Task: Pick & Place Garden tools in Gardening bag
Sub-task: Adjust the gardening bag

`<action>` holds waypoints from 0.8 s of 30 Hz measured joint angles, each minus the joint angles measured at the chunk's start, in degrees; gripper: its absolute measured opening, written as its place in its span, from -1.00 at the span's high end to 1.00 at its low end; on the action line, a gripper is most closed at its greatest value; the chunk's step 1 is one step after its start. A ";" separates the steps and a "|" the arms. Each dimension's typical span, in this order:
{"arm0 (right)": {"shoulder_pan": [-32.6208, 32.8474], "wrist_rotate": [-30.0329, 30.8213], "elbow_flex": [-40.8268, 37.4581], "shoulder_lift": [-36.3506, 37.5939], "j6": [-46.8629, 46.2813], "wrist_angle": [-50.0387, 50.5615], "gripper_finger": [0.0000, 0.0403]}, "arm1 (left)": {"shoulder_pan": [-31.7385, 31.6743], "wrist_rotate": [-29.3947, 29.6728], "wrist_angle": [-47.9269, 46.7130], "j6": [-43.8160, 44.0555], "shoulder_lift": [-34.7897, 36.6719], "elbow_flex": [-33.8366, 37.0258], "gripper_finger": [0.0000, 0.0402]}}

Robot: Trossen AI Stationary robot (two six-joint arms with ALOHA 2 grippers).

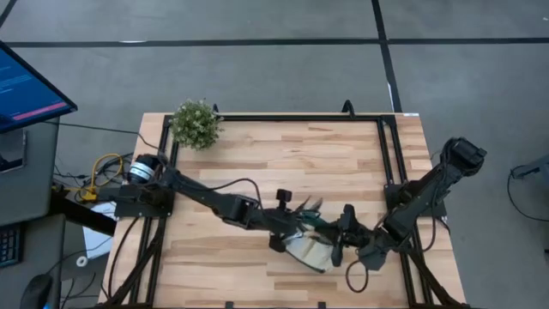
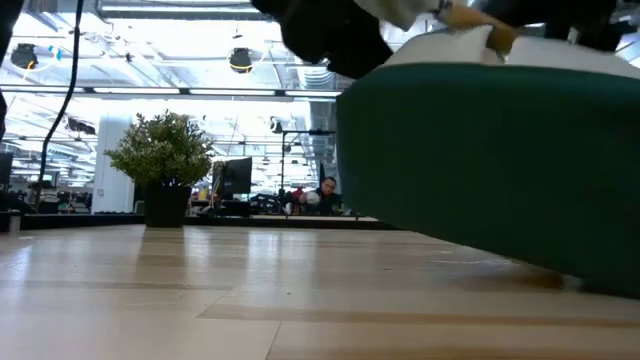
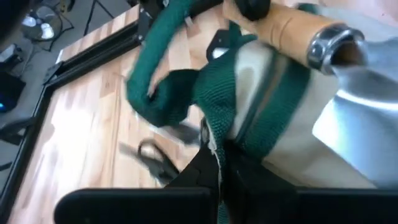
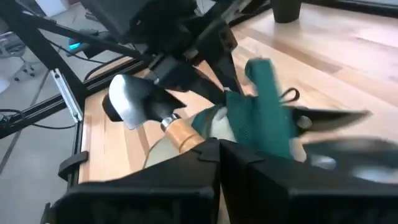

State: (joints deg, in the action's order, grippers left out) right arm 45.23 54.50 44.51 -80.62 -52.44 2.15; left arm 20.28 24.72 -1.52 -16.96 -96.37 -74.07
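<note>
Beige gardening bag (image 1: 310, 250) pinched by closed left claw (image 1: 287, 233); right claw (image 1: 341, 233) closed

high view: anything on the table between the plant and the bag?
Nothing: bare wood between plant and bag in the high view, apart from the left arm.

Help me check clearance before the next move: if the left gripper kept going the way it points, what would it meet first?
Most likely the gardening bag: the left gripper is shut at its green trim. A trowel lies just beyond, though depth is unclear.
</note>
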 joint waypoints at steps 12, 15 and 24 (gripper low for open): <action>-3.07 -8.36 0.02 -4.76 -1.34 -1.77 0.99 | 3.76 11.40 0.14 2.38 -1.42 1.08 0.99; -2.56 -7.91 0.00 -3.31 -0.01 -1.11 0.99 | 4.13 16.25 0.00 2.24 -1.59 1.08 0.99; -0.51 -9.03 0.02 0.01 2.90 -0.90 1.00 | 5.71 23.01 0.20 -1.87 -1.59 1.06 0.99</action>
State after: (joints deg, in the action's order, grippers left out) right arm 44.72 45.48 44.53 -80.61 -49.53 1.26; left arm 26.00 47.73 -1.31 -18.83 -97.95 -73.01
